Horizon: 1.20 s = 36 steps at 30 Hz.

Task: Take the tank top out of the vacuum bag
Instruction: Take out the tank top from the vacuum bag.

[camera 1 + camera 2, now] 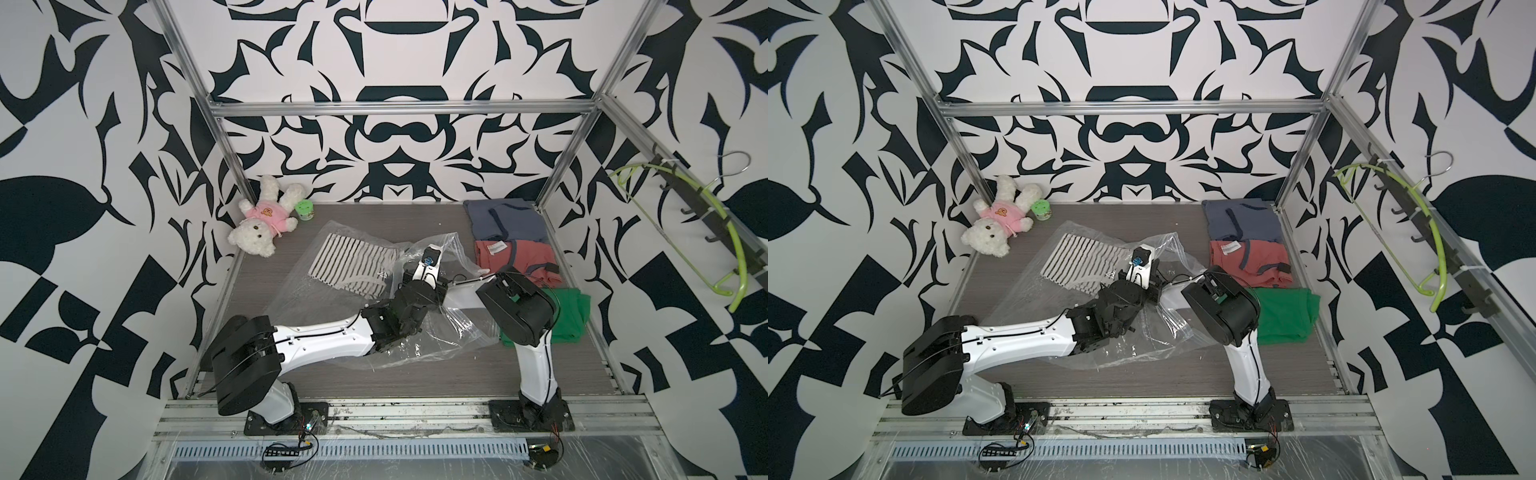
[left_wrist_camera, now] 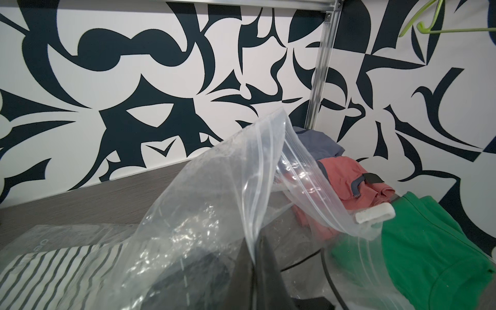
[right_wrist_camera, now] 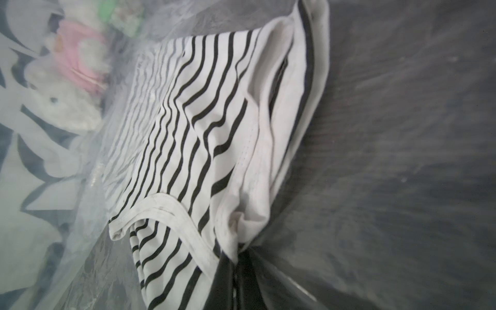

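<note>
Plainly, the pull has to run back toward the right side of the table. The tank top stretches away from the right hand toward the far left corner, where the teddy bear lies. The mouth of the vacuum bag opens the other way, toward the folded clothes. The right hand is inside the bag, its fingers pressed together on a fold at the near edge of the striped cloth, so that arm is the one placed to draw it out. The tank top lies flat and, as far as both top views show, wholly inside the bag, its length slanting from the pinch out to the far left. The left hand pinches the upper lip of the zip edge and holds it raised, so the mouth gapes above the right forearm. In both top views the right hand is hidden under the left arm and crumpled plastic. How many layers the pinch takes cannot be told. The far end of the cloth is blurred through the plastic, and the bag's valve cannot be made out.
</note>
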### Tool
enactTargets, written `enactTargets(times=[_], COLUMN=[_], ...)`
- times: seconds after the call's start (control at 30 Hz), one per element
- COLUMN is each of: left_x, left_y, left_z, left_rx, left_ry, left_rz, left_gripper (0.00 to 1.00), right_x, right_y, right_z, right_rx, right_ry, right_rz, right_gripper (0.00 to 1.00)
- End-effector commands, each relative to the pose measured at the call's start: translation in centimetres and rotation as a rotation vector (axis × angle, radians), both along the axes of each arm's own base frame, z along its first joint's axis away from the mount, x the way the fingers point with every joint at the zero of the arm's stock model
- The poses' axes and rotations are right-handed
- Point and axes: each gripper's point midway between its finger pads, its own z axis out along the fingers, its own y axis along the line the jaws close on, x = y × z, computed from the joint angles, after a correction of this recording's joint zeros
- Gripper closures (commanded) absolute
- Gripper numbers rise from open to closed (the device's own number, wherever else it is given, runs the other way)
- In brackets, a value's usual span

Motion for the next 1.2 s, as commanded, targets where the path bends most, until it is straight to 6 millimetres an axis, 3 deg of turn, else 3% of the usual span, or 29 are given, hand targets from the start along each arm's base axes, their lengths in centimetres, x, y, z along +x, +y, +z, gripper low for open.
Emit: enactTargets(times=[0.0,0.17,0.33,0.57,0.67,0.83,1.03,1.17], left_x=[0.7,2.2,3.9,5.2,5.6,5.6,6.2,5.9], left_y=[-0.5,0.1,1.1,0.5,0.8,1.4,1.7,2.0], left_z=[0.3,-0.1,-0.1,-1.0,-2.4,-2.9,-3.2,-3.1], left_rx=[0.017,0.035,0.073,0.161,0.177,0.146,0.171,0.153], left_ry=[-0.018,-0.025,-0.036,-0.018,0.022,0.041,0.038,0.034], left_rz=[0.009,0.043,0.056,0.029,0.065,0.096,0.122,0.114], left_gripper=[1.0,1.0,1.0,1.0,1.0,1.0,1.0,1.0], right_x=[0.8,3.1,6.5,9.6,9.2,6.5,4.6,4.5], right_y=[2.2,2.9,1.5,-0.1,0.5,2.1,2.2,0.5], right_z=[5.8,5.5,4.8,6.7,7.0,5.9,7.2,7.7], right_rx=[0.073,0.161,0.21,0.204,0.238,0.323,0.343,0.299], right_ry=[-0.135,-0.087,-0.054,-0.072,-0.053,-0.004,-0.032,-0.031], right_rz=[0.061,0.063,-0.025,-0.097,-0.062,0.023,0.079,0.033], right_gripper=[1.0,1.0,1.0,1.0,1.0,1.0,1.0,1.0])
